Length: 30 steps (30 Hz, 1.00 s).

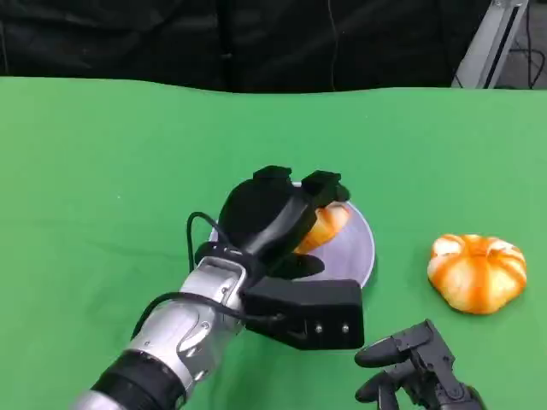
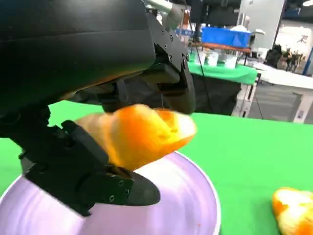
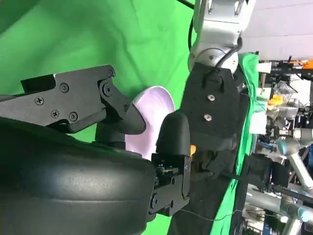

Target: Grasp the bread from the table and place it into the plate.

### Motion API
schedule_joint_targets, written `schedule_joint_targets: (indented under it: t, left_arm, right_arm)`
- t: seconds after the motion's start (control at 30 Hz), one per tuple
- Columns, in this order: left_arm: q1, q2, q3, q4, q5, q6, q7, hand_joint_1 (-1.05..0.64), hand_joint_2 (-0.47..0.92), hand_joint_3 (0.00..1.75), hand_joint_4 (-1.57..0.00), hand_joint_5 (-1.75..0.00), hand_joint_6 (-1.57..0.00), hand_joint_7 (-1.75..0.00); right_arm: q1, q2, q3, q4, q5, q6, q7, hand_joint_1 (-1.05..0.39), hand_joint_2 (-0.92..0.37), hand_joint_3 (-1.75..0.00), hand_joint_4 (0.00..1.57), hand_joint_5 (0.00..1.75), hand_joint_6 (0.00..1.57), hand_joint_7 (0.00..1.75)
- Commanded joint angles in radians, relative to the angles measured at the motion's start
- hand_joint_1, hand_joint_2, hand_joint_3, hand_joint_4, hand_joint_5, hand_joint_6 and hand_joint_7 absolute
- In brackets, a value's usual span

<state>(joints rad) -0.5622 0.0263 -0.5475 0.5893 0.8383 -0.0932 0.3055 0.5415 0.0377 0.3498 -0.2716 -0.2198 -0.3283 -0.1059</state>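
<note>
left robot hand grips bread, over plate

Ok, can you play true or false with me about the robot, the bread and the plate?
1. The left hand holds a piece of bread over the plate. True.
2. The bread already lies flat on the plate with the hand off it. False: the left wrist view shows it gripped between the fingers, above the plate.
3. A second bread sits on the green table beside the plate. True.
4. The right hand holds that second bread. False: it is apart from it and holds nothing.
5. The plate is bright red. False: it is pale purple.
</note>
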Motion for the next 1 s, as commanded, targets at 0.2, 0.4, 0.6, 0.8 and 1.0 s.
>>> schedule_joint_targets:
  t: [0.2,0.4,0.6,0.8,1.0]
  left_arm:
    - [-0.007,0.068,-0.03,-0.141,-0.002,0.203,-0.392,-0.85,0.92,0.14,0.0,-0.25,-0.01,-0.04]
    - [0.013,0.124,-0.003,-0.202,-0.077,0.213,-0.54,-1.01,0.92,0.22,0.0,-0.07,0.0,0.0]
    - [0.051,0.172,0.03,-0.263,-0.134,0.182,-0.561,-1.05,0.92,0.3,-0.02,-0.02,0.0,0.0]
    - [0.192,0.23,0.139,-0.376,-0.227,0.007,-0.419,-0.87,0.92,0.35,-0.19,-0.13,-0.07,-0.04]
    - [0.403,0.247,0.298,-0.427,-0.401,-0.265,-0.25,-0.61,0.92,0.36,-0.52,-0.51,-0.41,-0.14]
  right_arm:
    - [0.002,-0.003,-0.002,-0.013,0.009,0.002,0.0,-0.07,-0.92,-1.01,0.1,1.75,0.0,1.75]
    - [-0.003,-0.009,-0.008,-0.008,0.011,-0.006,0.002,-0.08,-0.92,-1.0,0.11,1.75,0.0,1.75]
    - [-0.002,-0.006,-0.011,-0.012,0.014,0.004,0.004,-0.08,-0.92,-1.0,0.12,1.75,0.0,1.75]
    - [-0.001,-0.009,-0.012,-0.013,0.006,0.001,0.004,-0.08,-0.92,-0.99,0.12,1.75,0.0,1.75]
    - [0.002,-0.005,-0.005,-0.011,0.003,0.0,0.002,-0.08,-0.92,-1.0,0.13,1.75,0.0,1.75]
